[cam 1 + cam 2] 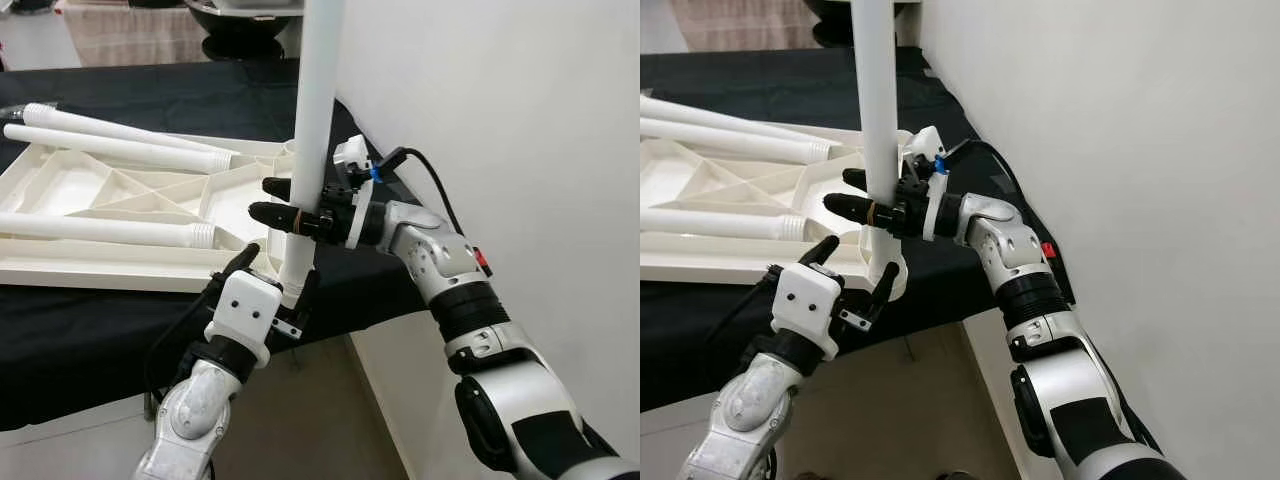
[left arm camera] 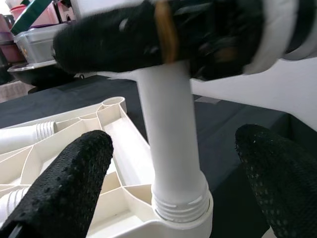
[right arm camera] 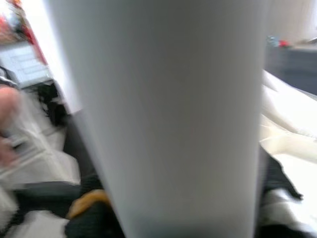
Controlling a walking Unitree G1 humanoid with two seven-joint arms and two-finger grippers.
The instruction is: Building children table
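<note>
From the head, the upright leg point(image 1: 316, 110) runs off the top, pinched by the right hand point(image 1: 272, 200), while the left wrist shows its threaded foot in the tabletop's point(image 1: 130, 195) corner socket between the spread left hand's fingers point(image 2: 64, 183).

The right gripper point(image 1: 283, 201) clamps the upright table leg point(image 1: 316, 120) above the tabletop's point(image 1: 110, 190) corner socket.
</note>
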